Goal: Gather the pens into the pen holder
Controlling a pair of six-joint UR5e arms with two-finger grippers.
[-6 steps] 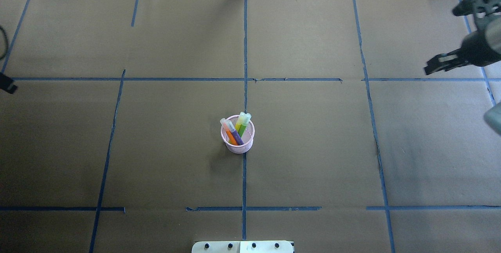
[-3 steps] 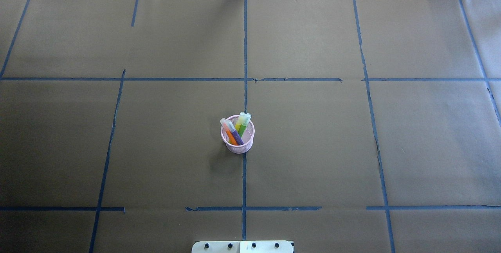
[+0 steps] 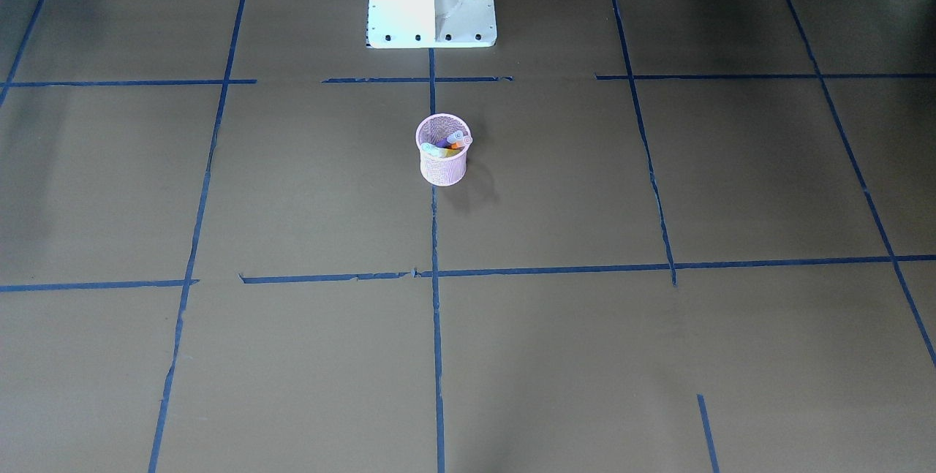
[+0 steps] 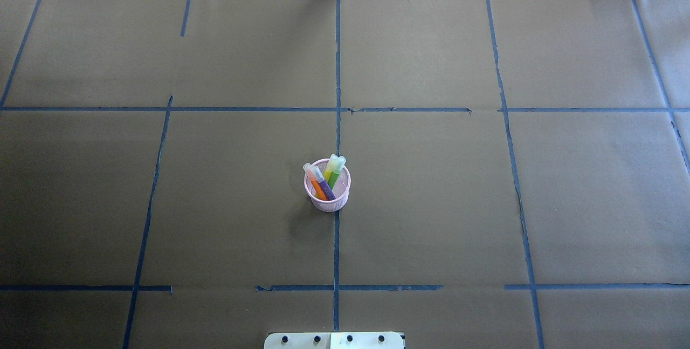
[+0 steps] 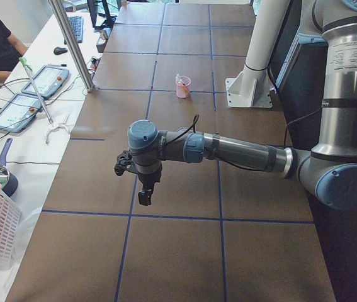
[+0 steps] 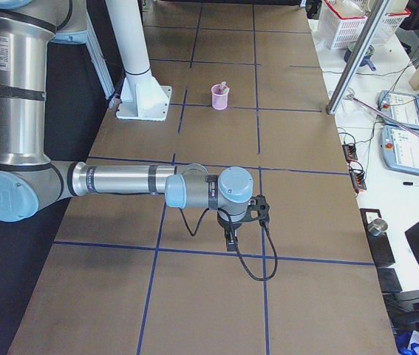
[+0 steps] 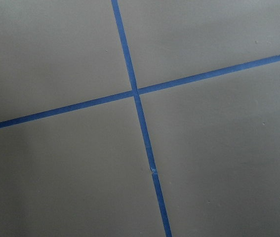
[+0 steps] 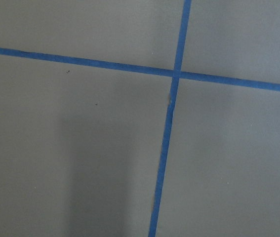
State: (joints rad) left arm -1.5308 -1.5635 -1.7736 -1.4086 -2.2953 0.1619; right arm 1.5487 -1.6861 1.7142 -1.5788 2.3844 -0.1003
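Pens (image 4: 325,180), seemingly all leaning upright in the pen holder (image 4: 330,205), stand far from the left hand (image 5: 144,197) and the right hand (image 6: 230,241), neither clearly nearer, their spread impossible to tell.

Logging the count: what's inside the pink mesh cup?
The pen holder holds an orange pen, purple pen, green pen, yellow pen, caps up. Lower tips are hidden.
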